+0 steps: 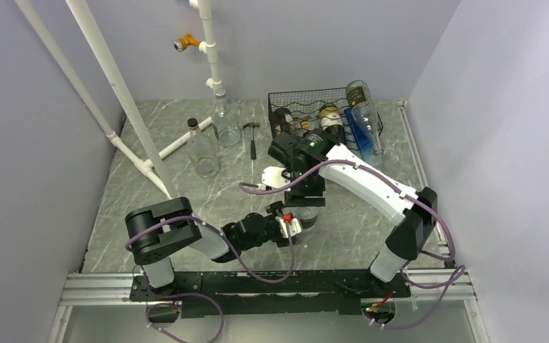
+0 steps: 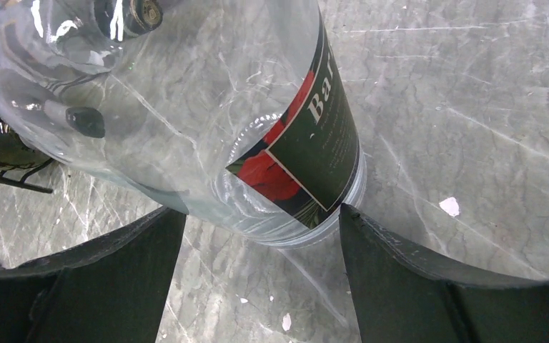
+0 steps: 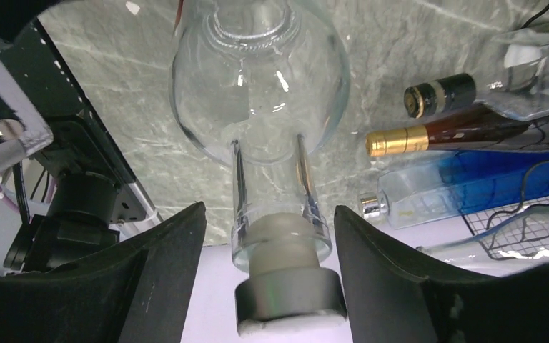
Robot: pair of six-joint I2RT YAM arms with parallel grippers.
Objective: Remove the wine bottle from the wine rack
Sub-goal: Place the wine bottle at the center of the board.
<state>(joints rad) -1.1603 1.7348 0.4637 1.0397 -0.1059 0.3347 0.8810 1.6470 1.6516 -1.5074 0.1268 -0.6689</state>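
**Step in hand, as I judged it: setting down and letting go.** The wine bottle (image 3: pixel 257 93) stood upright on the table (image 1: pixel 186 186) near its centre, well apart from the wine rack (image 1: pixel 307 96) at the back, where other bottles lay.

My right gripper (image 3: pixel 269 209) hung over the stoppered neck, fingers parted with a gap on each side, holding nothing.

My left gripper (image 2: pixel 261 211) flanked the bottle's base, spread wide. I could not tell whether it pressed the glass.

The next move called for lifting the right arm straight up off the neck without tipping the bottle.
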